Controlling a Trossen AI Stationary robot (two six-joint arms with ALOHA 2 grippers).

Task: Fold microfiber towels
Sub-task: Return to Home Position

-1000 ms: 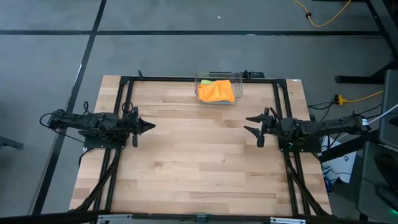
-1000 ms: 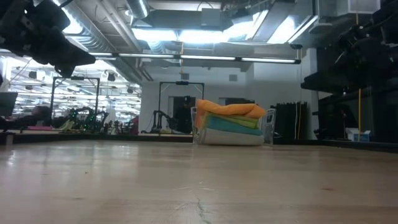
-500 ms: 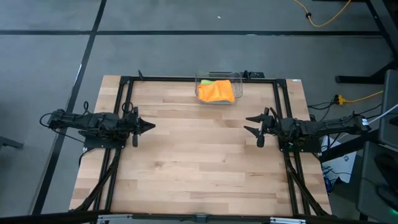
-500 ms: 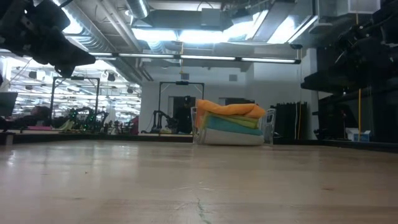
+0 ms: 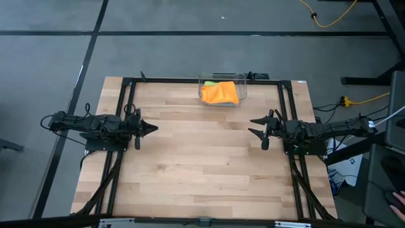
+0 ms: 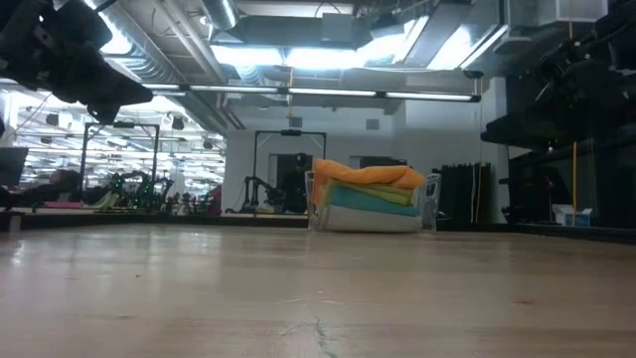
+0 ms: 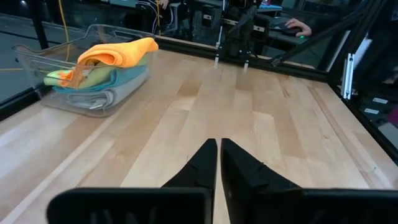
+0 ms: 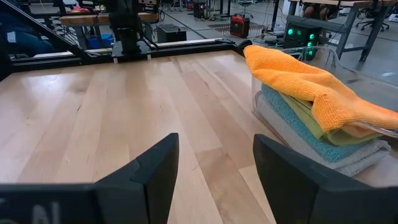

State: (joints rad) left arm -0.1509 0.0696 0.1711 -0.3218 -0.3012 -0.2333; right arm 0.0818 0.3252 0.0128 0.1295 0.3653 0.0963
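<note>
Microfiber towels (image 5: 219, 93) sitting stacked in clear bin (image 5: 243, 81) at bench's (image 5: 202, 168) 12 o'clock, orange topmost. Nothing moving since last second: left claw (image 5: 154, 128) staying closed at 9 o'clock, right claw (image 5: 250, 126) gaping at 3. Task seeming finished.

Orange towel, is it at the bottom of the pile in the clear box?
No, the orange towel lies on top of the pile, and the grey towel is at the bottom.
</note>
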